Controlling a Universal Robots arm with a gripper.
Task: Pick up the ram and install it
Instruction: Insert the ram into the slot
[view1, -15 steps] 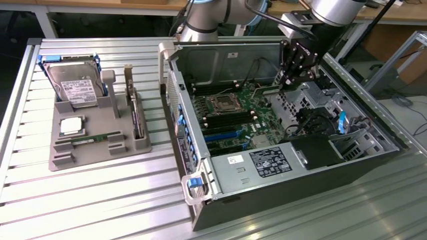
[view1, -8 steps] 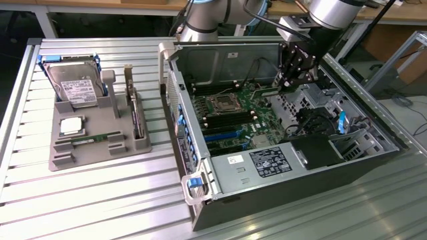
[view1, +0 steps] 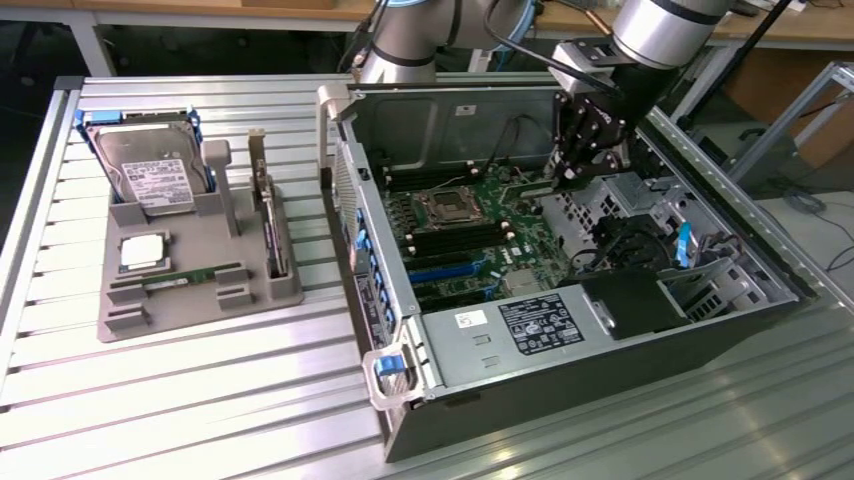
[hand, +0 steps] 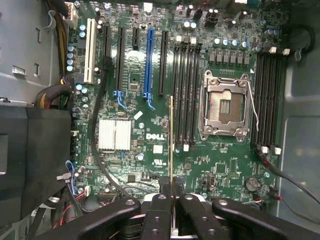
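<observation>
Clenched on the ram (hand: 171, 145), the claw (hand: 171, 197) holds the stick edge-on above the motherboard (hand: 150, 135), just beside the black memory slots (hand: 186, 90) next to the empty processor socket (hand: 225, 107). If the stick is tilted or off the slot line, pressing could jam it or bend the latches. From the wrist view, slot alignment is readable. From the exterior view, the claw (view1: 583, 165) hangs inside the open computer case (view1: 587, 400) on the bench (view1: 174, 400), and another stick (view1: 180, 279) lies in the grey parts tray (view1: 200, 320) near the bench's far edge.

"DELL" printed white on motherboard (hand: 150, 136), beside silver heatsink (hand: 114, 135).
</observation>
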